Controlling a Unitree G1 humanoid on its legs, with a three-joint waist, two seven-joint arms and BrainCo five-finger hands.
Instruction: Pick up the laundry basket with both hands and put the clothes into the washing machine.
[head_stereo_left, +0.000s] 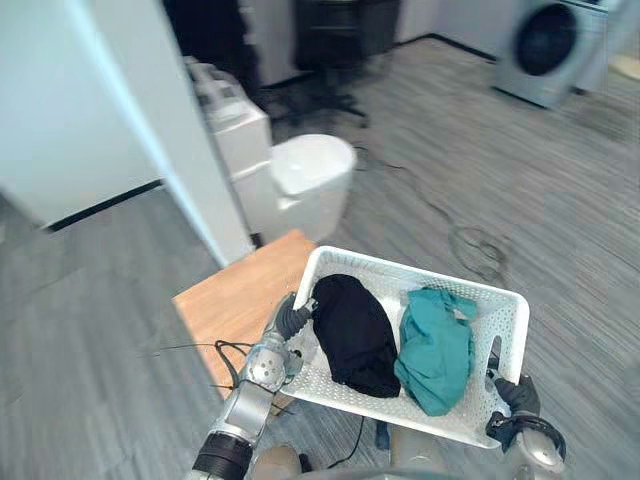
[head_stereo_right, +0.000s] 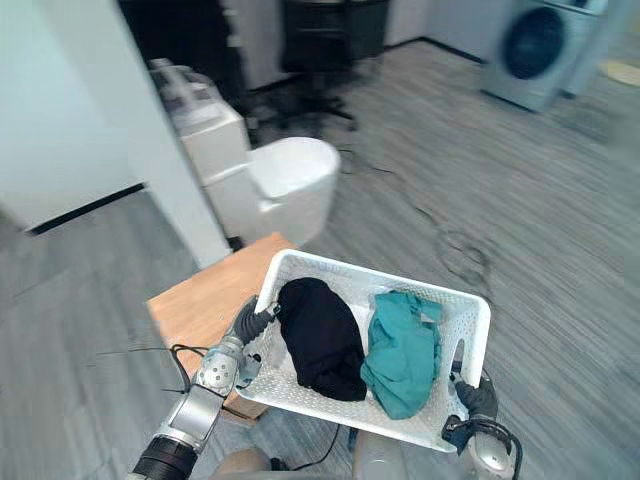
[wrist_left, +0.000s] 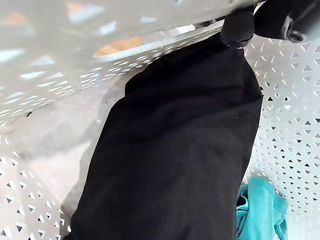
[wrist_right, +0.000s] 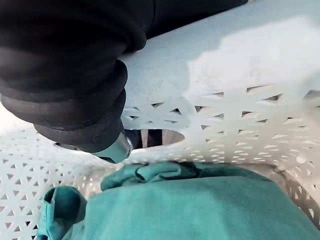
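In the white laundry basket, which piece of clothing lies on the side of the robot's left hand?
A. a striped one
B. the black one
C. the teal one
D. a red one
B: the black garment lies in the laundry basket next to the left hand, while the teal garment lies toward the right hand.

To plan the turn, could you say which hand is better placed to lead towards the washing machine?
Probably the right hand: it holds the laundry basket on the washing machine's side, far right; the left hand holds the opposite end.

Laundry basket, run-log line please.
laundry basket: held | left hand: gripping rim | right hand: at handle | inside: black garment, teal garment
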